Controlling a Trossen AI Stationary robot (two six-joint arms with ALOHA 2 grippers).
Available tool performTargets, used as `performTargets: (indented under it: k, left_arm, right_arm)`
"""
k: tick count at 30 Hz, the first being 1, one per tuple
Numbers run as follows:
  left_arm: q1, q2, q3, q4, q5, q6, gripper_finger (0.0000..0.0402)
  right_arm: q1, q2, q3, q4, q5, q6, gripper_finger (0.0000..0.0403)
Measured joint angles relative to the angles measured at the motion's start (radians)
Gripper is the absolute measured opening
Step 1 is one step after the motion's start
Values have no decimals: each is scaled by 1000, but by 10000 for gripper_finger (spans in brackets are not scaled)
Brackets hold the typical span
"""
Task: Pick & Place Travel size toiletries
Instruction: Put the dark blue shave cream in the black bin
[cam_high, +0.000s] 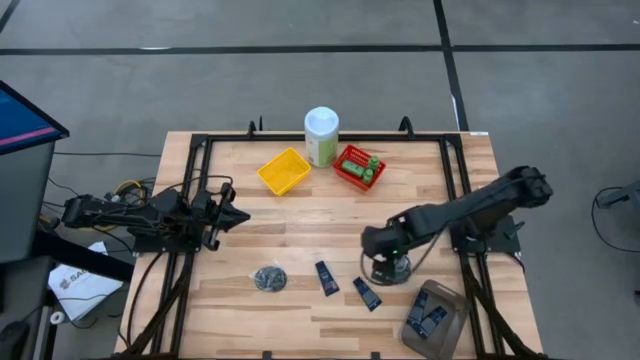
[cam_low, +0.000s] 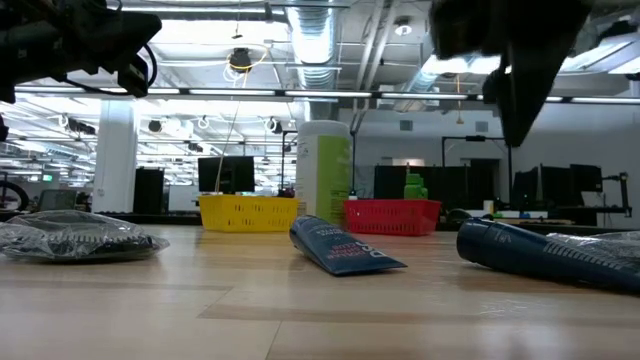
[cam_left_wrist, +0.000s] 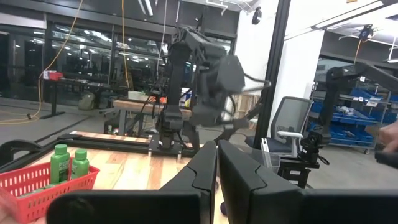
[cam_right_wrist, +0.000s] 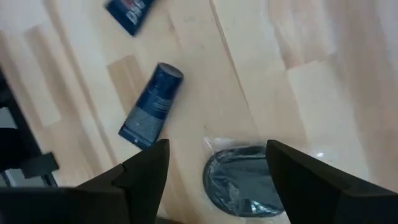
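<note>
The right end effector hangs partly open over a clear-wrapped bundle on the table — a navy tube lies just beside. The left end effector waits at the table's left side, fingers closed together.

Wooden table, yellow basket beside tall pale green canister (white lid), red basket just beyond, grey container at the near corner

Colours around the red basket

The red basket holds bright green bottles; beside it stand a yellow basket and a pale green canister with white lid. Farther off on pale wood lie dark navy tubes and dark clear-wrapped bundles.
</note>
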Motion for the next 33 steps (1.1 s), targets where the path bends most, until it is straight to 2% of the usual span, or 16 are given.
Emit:
performTargets:
  k: [4,10,16,23,33]
  left_arm:
    - [0,0,0,3,0,0,11]
    - [0,0,0,5,0,0,11]
    - [0,0,0,7,0,0,11]
    - [0,0,0,12,0,0,11]
    - [0,0,0,18,0,0,11]
  right_arm:
    - [0,104,55,3,-20,40,260]
    - [15,260,206,2,-19,66,260]
    - [15,397,336,-60,-19,74,260]
    - [12,425,358,-62,-24,162,264]
    - [27,452,352,-82,-21,342,310]
